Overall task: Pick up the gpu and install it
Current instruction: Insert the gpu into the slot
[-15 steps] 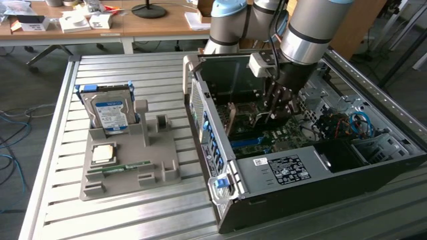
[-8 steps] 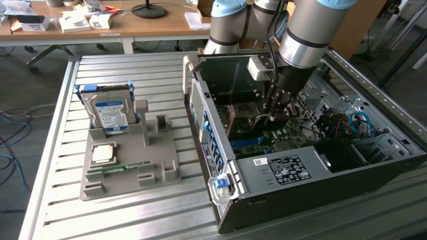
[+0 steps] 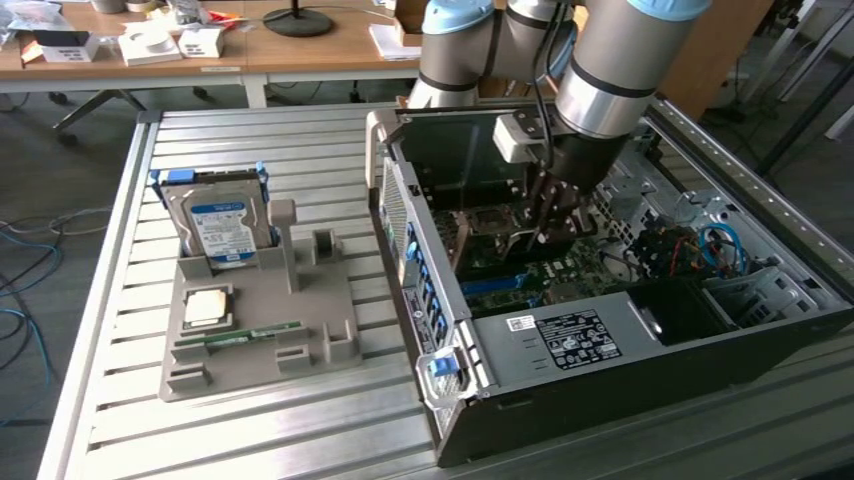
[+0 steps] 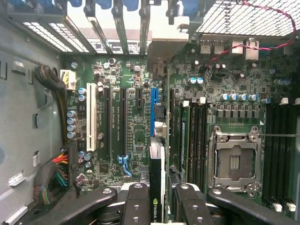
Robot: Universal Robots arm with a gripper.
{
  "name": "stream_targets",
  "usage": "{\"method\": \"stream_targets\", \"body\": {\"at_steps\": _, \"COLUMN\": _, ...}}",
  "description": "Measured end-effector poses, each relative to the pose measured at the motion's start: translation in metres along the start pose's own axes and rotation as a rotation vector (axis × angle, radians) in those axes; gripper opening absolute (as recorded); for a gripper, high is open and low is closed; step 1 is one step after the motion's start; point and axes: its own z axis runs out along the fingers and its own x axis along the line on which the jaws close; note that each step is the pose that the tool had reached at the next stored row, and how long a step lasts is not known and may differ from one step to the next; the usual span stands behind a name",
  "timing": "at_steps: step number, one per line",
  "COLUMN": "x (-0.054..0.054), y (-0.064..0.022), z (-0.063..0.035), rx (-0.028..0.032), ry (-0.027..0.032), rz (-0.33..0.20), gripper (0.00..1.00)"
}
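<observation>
Wrist view: saw the gripper (image 4: 161, 204) partly closed, clamped on the gpu (image 4: 157, 178), held edge-on in line with the blue slot (image 4: 155, 110); judged pickup done. Judged seating into that slot not yet finished.

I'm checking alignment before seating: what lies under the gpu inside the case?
Under the gpu, held edge-on in the gripper, part of a blue motherboard slot shows; the rest is covered by the card.
</observation>
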Motion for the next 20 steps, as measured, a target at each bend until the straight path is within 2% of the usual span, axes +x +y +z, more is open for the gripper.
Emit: {"method": "stream_targets", "body": {"at_steps": 20, "x": 0.0029, "y": 0.0055, "z": 0.0001, "rx": 0.0007, "ry": 0.0, "rz": 0.0, "gripper": 0.26}}
